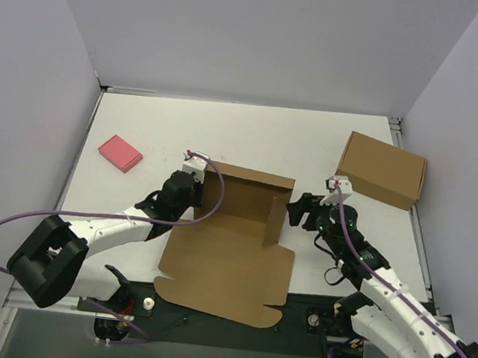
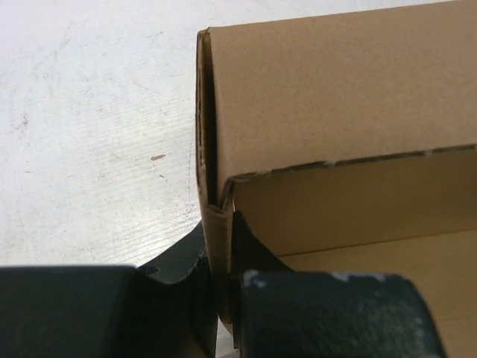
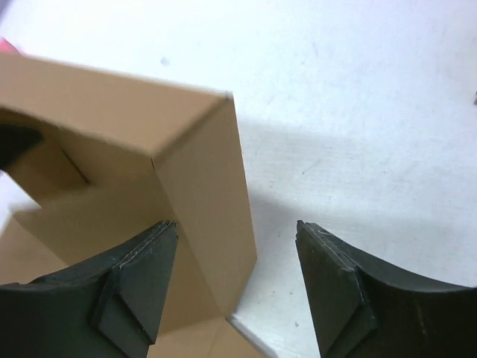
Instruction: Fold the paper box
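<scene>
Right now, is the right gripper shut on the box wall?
No, the right gripper stands wide open, with the upright wall edge of the paper box just ahead of its jaws.

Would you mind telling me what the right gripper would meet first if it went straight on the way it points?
Most likely the paper box: its upright end wall stands just ahead of the open right gripper.

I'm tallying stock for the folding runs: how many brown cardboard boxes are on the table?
2. The half-folded paper box lies at the near middle, its walls partly raised. The finished box sits closed at the far right. Nothing in view looks big enough to hide another.
</scene>
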`<move>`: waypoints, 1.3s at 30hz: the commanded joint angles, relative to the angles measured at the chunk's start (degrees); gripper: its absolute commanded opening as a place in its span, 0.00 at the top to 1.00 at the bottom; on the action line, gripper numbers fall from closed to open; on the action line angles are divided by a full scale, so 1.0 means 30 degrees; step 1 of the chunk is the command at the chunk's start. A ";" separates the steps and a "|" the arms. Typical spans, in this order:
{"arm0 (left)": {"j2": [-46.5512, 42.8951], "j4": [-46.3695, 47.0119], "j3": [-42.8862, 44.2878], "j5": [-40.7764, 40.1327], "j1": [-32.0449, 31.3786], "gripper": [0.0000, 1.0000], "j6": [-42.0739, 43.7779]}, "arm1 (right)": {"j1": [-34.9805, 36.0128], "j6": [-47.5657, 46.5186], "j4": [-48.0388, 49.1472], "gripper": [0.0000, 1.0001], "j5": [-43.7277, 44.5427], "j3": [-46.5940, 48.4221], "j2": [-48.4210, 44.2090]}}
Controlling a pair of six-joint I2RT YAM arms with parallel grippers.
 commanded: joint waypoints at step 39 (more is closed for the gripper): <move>-0.3626 0.2416 -0.2209 0.2825 -0.0875 0.28 0.0550 | -0.1137 0.7393 -0.5985 0.58 -0.0551 0.2886 0.1476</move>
